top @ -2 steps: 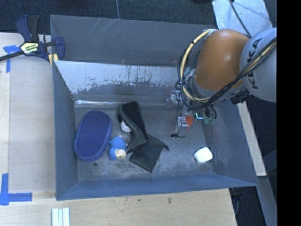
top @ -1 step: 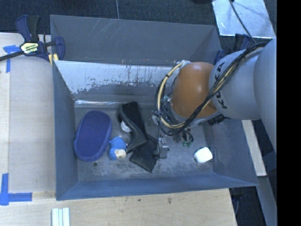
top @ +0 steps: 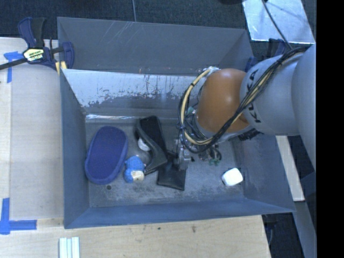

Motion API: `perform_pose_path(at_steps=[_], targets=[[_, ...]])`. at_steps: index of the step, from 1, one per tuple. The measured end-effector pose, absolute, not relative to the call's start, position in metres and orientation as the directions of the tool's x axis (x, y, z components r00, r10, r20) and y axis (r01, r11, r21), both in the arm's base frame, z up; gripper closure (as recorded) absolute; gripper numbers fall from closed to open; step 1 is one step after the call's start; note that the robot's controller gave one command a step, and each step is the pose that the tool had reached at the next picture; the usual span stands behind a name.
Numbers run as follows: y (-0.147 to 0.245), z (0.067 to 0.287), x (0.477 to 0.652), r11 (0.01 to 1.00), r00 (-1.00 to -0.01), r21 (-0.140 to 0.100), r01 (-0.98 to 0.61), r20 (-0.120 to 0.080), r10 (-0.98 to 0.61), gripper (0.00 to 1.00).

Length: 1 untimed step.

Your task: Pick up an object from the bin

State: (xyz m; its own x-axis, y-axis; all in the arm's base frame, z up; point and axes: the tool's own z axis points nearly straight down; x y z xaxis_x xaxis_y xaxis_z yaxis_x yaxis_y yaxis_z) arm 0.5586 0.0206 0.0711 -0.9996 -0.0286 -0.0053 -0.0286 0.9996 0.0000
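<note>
Bin (top: 161,52): 1 blue pad (top: 106,153), 1 black bent piece (top: 151,136), 1 white block (top: 232,177), 1 blue-yellow bit (top: 134,169).
Gripper (top: 180,157): low, at black bent piece.
Grip: can't tell.

I use the grey bin (top: 150,47) as my landmark. To the left of it and in front of it lies a pale wooden counter (top: 29,144). Behind it I see dark carpet floor (top: 97,1) with one thin cable (top: 132,1). Behind its right corner, a shiny metal sheet (top: 277,15) catches bright light.
</note>
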Motion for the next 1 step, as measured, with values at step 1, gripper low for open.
perform_pose_path(at_steps=[1], targets=[[0.0222,0.1334,0.5162,0.945,-0.945,-0.001,-0.327,-0.001,-0.327,1.00]])
